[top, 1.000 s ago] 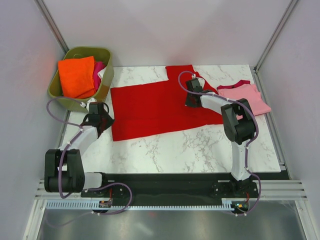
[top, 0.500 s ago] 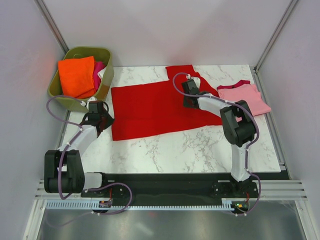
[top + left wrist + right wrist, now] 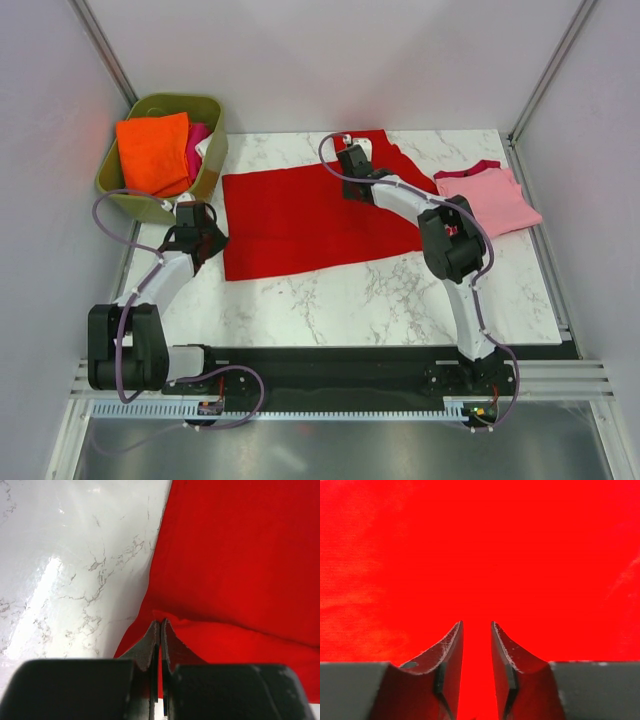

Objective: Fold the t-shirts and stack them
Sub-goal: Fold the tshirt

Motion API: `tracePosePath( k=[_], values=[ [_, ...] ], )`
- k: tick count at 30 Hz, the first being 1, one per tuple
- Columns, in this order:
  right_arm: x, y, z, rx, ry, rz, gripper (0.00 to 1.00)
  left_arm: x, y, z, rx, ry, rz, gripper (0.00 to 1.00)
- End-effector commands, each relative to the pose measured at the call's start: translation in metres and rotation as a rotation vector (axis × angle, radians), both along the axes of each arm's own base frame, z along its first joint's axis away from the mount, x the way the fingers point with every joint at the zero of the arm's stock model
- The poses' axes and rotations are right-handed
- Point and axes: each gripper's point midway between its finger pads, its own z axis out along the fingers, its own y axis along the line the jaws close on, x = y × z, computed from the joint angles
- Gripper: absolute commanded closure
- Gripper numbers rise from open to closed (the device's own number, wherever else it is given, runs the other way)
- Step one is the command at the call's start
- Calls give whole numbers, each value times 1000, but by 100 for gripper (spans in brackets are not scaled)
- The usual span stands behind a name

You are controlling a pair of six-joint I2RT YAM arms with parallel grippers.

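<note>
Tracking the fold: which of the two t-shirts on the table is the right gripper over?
The red t-shirt, spread across the middle, lies under the right gripper; the pink t-shirt lies farther right, with no gripper over it.

Large shirt [image 3: 290, 215] spread on table [image 3: 400, 290] centre; small shirt [image 3: 495, 200] at right, edges perhaps touching; tub [image 3: 213, 160] far-left.

Top view: bright, even, soft shadows. Left wrist: glare on marble table [image 3: 45, 595], left of frame. Right wrist: red t-shirt [image 3: 480, 545] oversaturated.
</note>
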Motion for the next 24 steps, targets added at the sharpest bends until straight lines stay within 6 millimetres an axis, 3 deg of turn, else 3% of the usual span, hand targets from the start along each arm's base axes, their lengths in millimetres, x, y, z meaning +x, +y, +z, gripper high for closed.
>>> tracePosePath(
  k=[1, 16, 24],
  values=[
    [11, 1, 3, -40, -2, 0, 62, 9, 0, 20, 22, -58, -32, 98],
    [26, 17, -25, -52, 22, 40, 62, 9, 0, 20, 26, -56, -37, 98],
    [32, 10, -18, -81, -5, 2, 83, 10, -1, 19, 27, -51, -43, 98]
  ],
)
